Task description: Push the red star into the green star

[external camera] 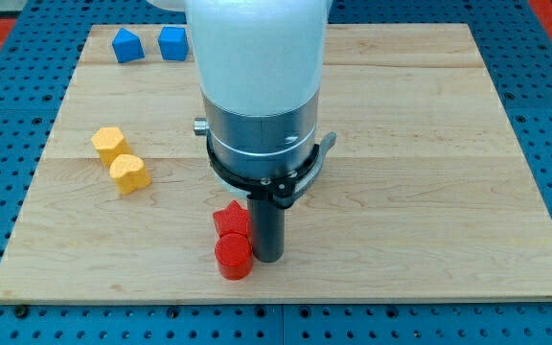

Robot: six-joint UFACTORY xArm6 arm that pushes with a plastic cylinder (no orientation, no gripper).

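Red star (230, 219) low on the board, my tip (267, 259) touching its right side; no green star in sight.

Red star sits near the view's bottom edge of the wooden board (429, 172), with a red cylinder (234, 257) touching it just below. My tip stands just right of both; it is a bare rod with no claw, so it holds nothing. The green star may be hidden behind the arm's body (257, 86), so I cannot tell the push direction; judging from that, the tip should first come round to the side away from the target and press through the star's middle, leaving the cylinder behind. Two yellow blocks (120, 159) lie at the left, two blue blocks (149, 44) at the top left. The right half is open; the bottom edge is close.
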